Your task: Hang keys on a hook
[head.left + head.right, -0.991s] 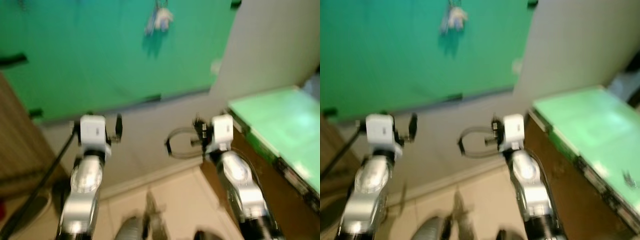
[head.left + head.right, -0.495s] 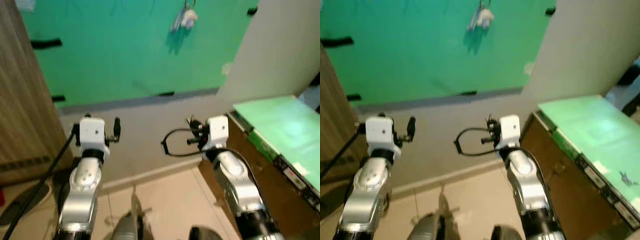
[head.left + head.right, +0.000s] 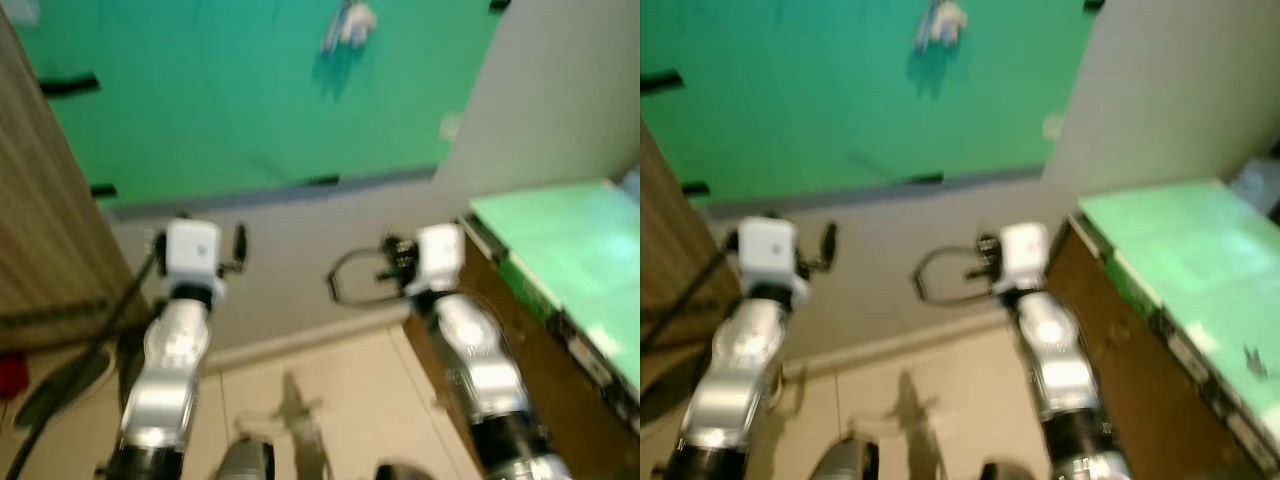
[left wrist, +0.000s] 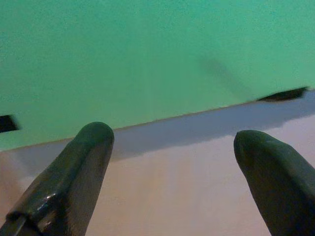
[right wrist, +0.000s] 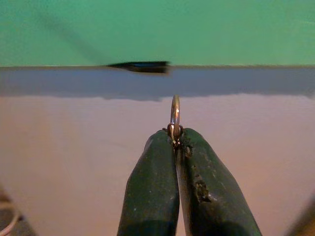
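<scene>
In the right wrist view my right gripper [image 5: 175, 135] is shut on a thin metal key ring [image 5: 175, 110] that sticks out past the fingertips. It is held up before the pale wall, below the green sheet [image 3: 250, 100]. My left gripper [image 4: 172, 142] is open and holds nothing; it is raised at about the same height [image 3: 238, 243]. High on the green sheet hangs a small pale bunch [image 3: 347, 22], too blurred to tell what it hangs from. Both grippers are well below it.
A brown cabinet with a green top [image 3: 560, 250] stands close on the right. A wooden panel [image 3: 40, 250] is on the left, with a black cable running down from the left arm by it. A black cable loop [image 3: 350, 280] hangs off the right wrist. Pale tiled floor [image 3: 330, 380] lies below.
The whole picture has shifted and blurred, so the camera has moved. Both arms keep the same raised pose, and the right gripper stays shut on the key ring.
</scene>
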`<state>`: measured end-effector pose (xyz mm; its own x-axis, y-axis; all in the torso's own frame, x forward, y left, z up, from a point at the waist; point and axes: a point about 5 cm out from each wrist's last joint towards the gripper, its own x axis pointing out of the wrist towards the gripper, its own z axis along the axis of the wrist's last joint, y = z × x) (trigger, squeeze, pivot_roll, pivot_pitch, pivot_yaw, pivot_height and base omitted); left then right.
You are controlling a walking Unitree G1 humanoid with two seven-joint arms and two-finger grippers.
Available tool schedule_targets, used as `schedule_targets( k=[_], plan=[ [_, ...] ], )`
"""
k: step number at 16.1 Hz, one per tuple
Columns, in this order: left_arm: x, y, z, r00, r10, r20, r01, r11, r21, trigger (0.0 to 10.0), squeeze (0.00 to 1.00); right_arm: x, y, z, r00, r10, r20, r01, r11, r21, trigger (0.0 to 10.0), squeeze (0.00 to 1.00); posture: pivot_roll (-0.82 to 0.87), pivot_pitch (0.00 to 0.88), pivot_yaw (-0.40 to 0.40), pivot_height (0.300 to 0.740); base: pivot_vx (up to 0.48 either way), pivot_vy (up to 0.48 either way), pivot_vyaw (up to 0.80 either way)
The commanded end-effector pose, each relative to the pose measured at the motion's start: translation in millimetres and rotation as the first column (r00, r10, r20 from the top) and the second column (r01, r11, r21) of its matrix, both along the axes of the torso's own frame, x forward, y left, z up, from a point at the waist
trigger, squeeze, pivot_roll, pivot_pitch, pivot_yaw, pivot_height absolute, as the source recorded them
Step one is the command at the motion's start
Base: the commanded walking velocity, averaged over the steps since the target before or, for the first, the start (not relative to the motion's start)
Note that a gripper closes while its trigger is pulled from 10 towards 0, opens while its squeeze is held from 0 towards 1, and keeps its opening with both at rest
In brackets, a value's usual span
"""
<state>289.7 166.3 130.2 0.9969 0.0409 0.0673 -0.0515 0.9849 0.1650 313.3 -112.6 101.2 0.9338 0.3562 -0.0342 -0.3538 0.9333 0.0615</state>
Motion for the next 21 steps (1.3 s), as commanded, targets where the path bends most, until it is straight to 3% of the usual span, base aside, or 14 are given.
schedule_targets(
  k=[1, 8, 10, 12, 13, 21],
  plan=[
    [-0.1, -9.6, -4, 0.999, -0.018, -0.028, 0.018, 1.0, -0.014, 10.0, 0.0, 0.7, -11.2, 1, 0.999, -0.028, 0.016, 0.028, 0.999, -0.016, 0.0, 0.0, 0.04, 0.0, -0.033, 0.661, 0.356, -0.315, 0.0],
    [1.9, -8.6, -2, 1.0, -0.02, -0.019, 0.021, 1.0, 0.014, 10.0, 0.0, 3.1, -4.7, 5, 0.999, 0.015, 0.031, -0.016, 0.999, 0.034, 0.0, 0.0, 0.04, 0.0, -0.026, 0.725, 0.053, 0.0, 0.0],
    [1.2, -11.9, -2, 0.998, -0.05, -0.021, 0.05, 0.999, -0.01, 10.0, 0.0, 2.6, -1.6, 6, 0.998, 0.042, 0.035, -0.043, 0.998, 0.036, 0.0, 0.0, 0.04, 0.0, -0.028, 0.74, 0.0, 0.0, 0.0],
    [1.2, -12.2, -5, 0.998, -0.041, -0.038, 0.04, 0.998, -0.04, 10.0, 0.0, 2.1, -1.0, 5, 0.999, 0.051, 0.018, -0.052, 0.997, 0.057, 0.0, 0.0, 0.04, 0.0, -0.038, 0.74, 0.0, 0.0, 0.0],
    [1.3, -12.3, -6, 0.998, -0.038, -0.051, 0.032, 0.994, -0.103, 10.0, 0.0, 2.5, -1.4, 5, 0.998, 0.057, 0.01, -0.057, 0.996, 0.064, 0.0, 0.0, 0.04, 0.0, -0.038, 0.74, 0.0, 0.0, 0.0],
    [4.3, -12.9, -4, 0.998, -0.055, -0.03, 0.054, 0.998, -0.03, 10.0, 0.0, 6.0, 2.9, 3, 0.997, 0.073, 0.012, -0.073, 0.997, -0.002, 0.0, 0.0, 0.06, 0.0, -0.048, 0.74, 0.0, 0.0, 0.05]
  ],
)
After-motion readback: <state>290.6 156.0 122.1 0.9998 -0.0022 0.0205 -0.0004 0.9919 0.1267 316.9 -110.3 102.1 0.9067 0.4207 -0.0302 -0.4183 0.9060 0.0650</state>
